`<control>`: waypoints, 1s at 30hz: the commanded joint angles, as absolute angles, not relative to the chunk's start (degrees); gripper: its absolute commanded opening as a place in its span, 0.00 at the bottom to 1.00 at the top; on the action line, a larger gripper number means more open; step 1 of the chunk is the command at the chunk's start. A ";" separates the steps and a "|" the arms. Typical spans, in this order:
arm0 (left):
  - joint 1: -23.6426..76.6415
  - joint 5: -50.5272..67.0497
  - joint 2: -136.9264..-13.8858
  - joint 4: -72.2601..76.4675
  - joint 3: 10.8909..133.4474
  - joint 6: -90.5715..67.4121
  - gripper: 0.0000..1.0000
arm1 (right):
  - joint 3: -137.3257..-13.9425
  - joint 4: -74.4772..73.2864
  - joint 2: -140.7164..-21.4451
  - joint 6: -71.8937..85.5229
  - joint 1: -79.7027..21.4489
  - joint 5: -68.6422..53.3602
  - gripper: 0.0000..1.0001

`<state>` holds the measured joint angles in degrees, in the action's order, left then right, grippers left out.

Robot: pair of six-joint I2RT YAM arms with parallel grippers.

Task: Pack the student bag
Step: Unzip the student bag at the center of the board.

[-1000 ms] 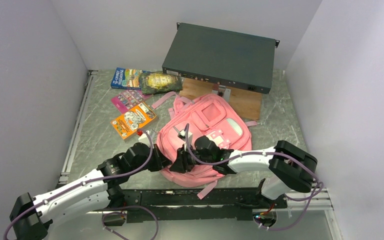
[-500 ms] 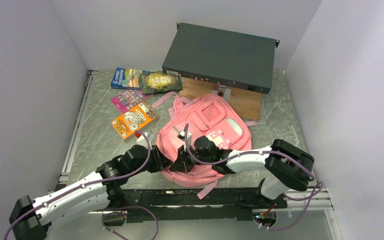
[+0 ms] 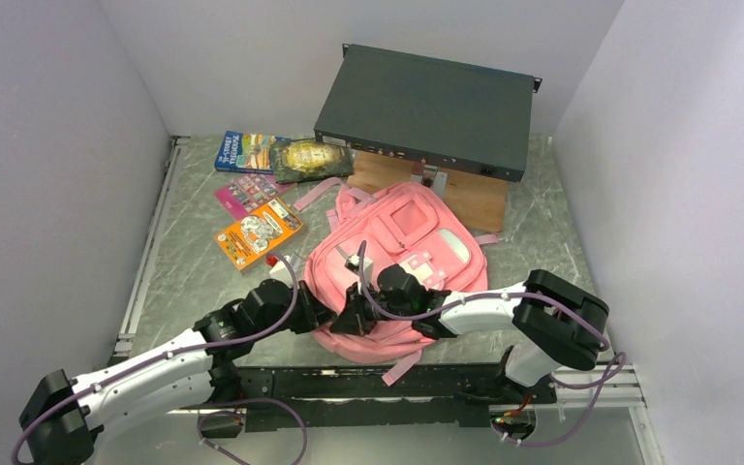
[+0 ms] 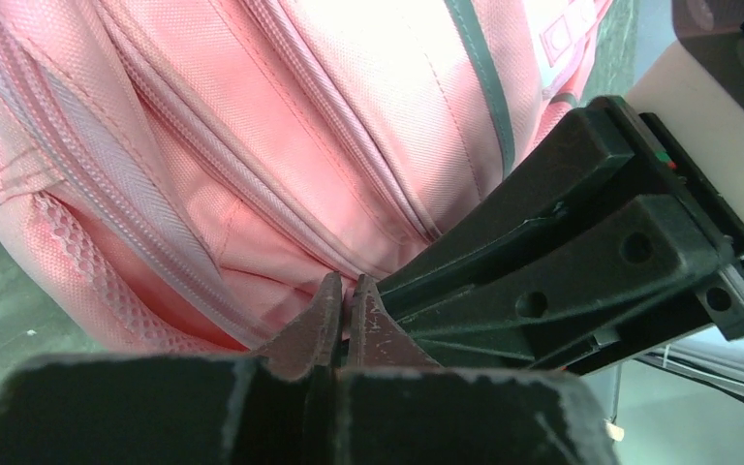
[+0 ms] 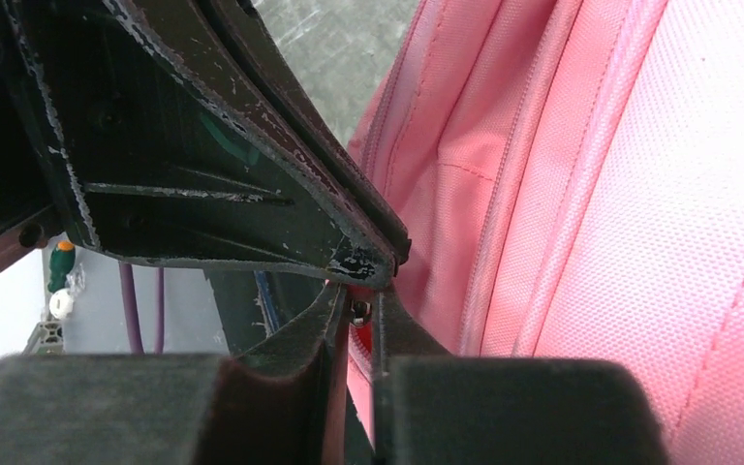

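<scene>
The student bag (image 3: pixel 417 242), a pink backpack, lies flat in the middle of the table with its front pockets up. Both grippers meet at its near left edge. My left gripper (image 3: pixel 325 318) is shut on a fold of the bag's fabric beside a zip; in the left wrist view its tips (image 4: pixel 346 291) pinch the bag (image 4: pixel 281 126). My right gripper (image 3: pixel 346 316) is shut on the bag's edge. In the right wrist view a small metal zip piece sits between its tips (image 5: pixel 360 308), against the bag (image 5: pixel 639 194). The two grippers nearly touch.
A dark flat metal box (image 3: pixel 426 107) rests on a wooden block (image 3: pixel 470 199) behind the bag. A blue book (image 3: pixel 242 150), a dark packet (image 3: pixel 310 160), a pink sheet (image 3: pixel 245 194) and an orange book (image 3: pixel 259 232) lie at the back left. Walls close in on three sides.
My left arm's elbow has shifted slightly and its gripper has edged a little to the right along the bag's edge. The right arm and the bag have barely moved.
</scene>
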<state>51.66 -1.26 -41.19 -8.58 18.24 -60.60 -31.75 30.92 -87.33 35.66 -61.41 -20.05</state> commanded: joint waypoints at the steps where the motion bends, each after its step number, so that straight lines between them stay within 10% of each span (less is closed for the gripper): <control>1: 52.12 1.74 -42.59 -4.56 18.93 -59.50 0.00 | -33.34 32.05 -83.89 34.72 -61.96 -19.56 0.20; 9: 52.08 -1.91 -40.65 -7.35 21.51 -54.50 0.00 | -38.97 -1.25 -73.07 23.27 -65.39 -3.09 0.51; 24: 53.49 -4.06 -34.15 -3.12 18.81 -57.50 0.00 | -43.42 -6.73 -78.40 15.38 -68.62 -0.19 0.46; 30: 53.93 -4.66 -34.27 -4.91 20.06 -57.22 0.00 | -44.57 -6.44 -79.03 15.74 -70.55 10.95 0.26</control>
<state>53.47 -3.53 -34.96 -8.27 18.02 -56.64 -41.95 -7.20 -79.02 16.97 -69.60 2.22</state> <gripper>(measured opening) 0.022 0.302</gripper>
